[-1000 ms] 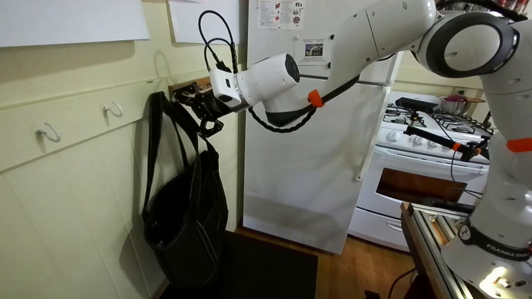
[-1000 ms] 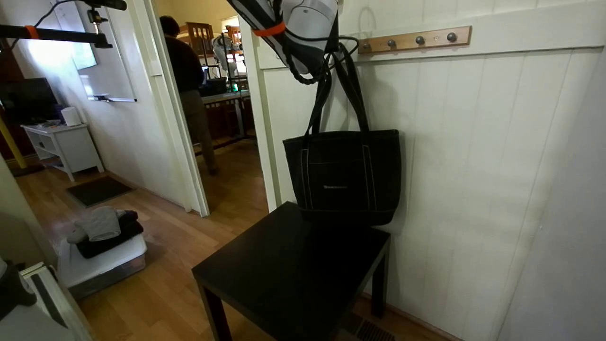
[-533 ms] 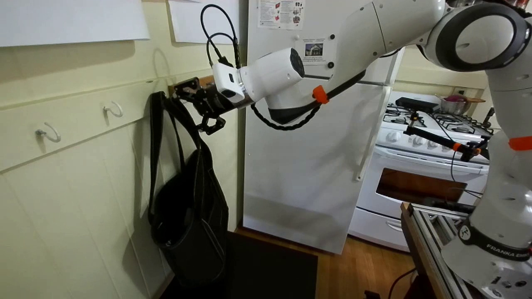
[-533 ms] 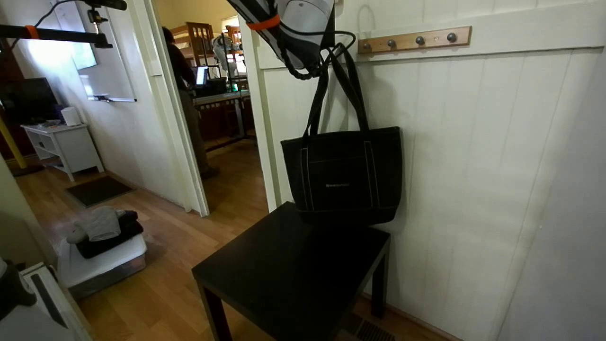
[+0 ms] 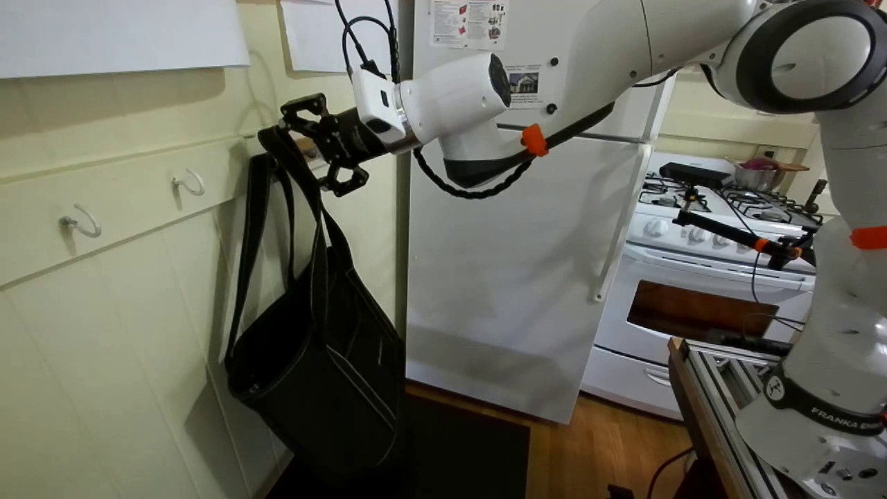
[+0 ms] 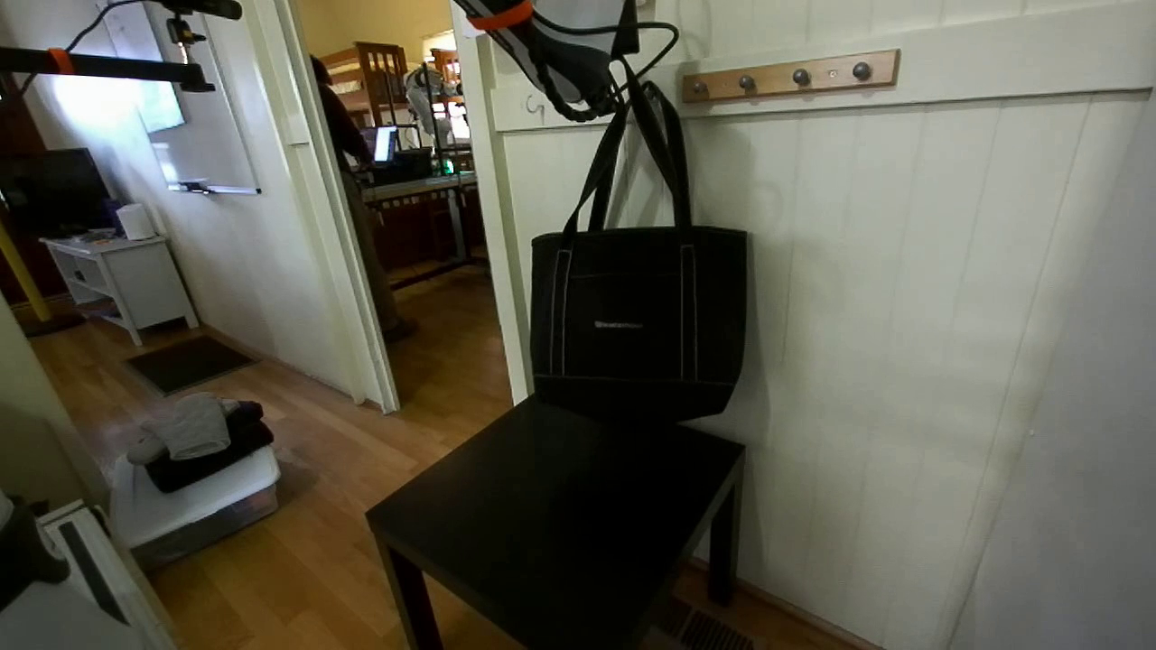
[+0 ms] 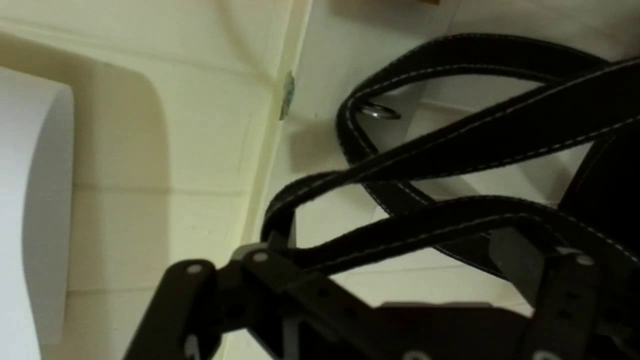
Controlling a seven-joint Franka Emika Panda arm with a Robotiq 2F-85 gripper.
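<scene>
"FRANKA EM…" legible: white on black band (image 5: 831, 414), robot base (image 5: 797, 450), 4 o'clock in an exterior view; last letters cut at frame edge. Tote bag (image 6: 638, 302), near centre in an exterior view: white wordmark (image 6: 619, 325), too small. Fridge (image 5: 506, 277) flyers (image 5: 469, 24), 12–1 o'clock: print unreadable.

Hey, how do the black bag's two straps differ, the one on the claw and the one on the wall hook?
In an exterior view, the claw-side strap peaks higher than the hook-side strap. The claw-side strap loops over one finger of the open claw, while the hook-side strap hangs around the wall hook. Both are black, with pale stitching along the edges.
</scene>
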